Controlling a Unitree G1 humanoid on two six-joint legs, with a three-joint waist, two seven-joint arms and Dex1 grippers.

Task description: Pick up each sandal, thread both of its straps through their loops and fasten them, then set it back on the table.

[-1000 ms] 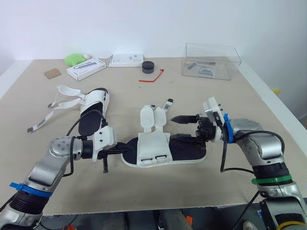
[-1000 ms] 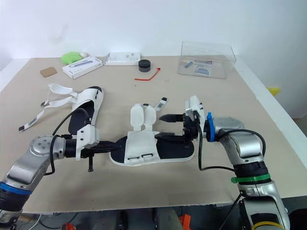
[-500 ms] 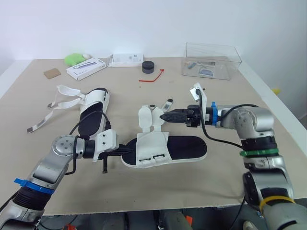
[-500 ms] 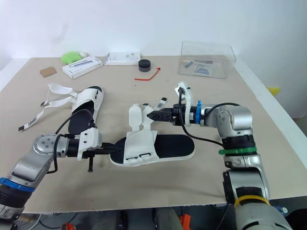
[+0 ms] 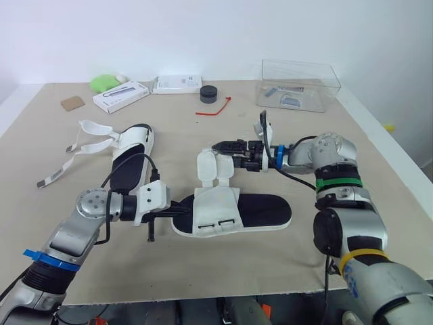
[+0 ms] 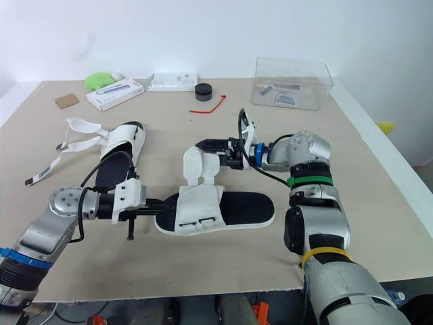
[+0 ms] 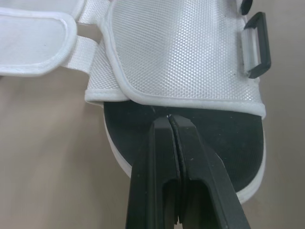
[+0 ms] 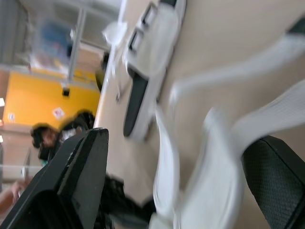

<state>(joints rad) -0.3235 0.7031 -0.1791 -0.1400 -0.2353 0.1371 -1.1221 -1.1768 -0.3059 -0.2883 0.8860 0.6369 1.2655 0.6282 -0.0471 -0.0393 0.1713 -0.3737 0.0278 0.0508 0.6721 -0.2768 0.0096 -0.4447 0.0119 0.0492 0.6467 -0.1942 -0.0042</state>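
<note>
– Second sandal (image 5: pixel 130 157)?
– Flat on the table (image 5: pixel 203 271), straps loose, well beyond the left fingers (image 5: pixel 172 212).
– Left gripper (image 5: pixel 183 210)?
– Clenched shut, tips on the sandal (image 5: pixel 267 211)'s black footbed, just under the white upper's edge.
– Right gripper (image 5: pixel 218 145)?
– Spread wide, just above the sandal's two unfastened straps (image 5: pixel 215 164). Touching them or not: cannot tell.
</note>
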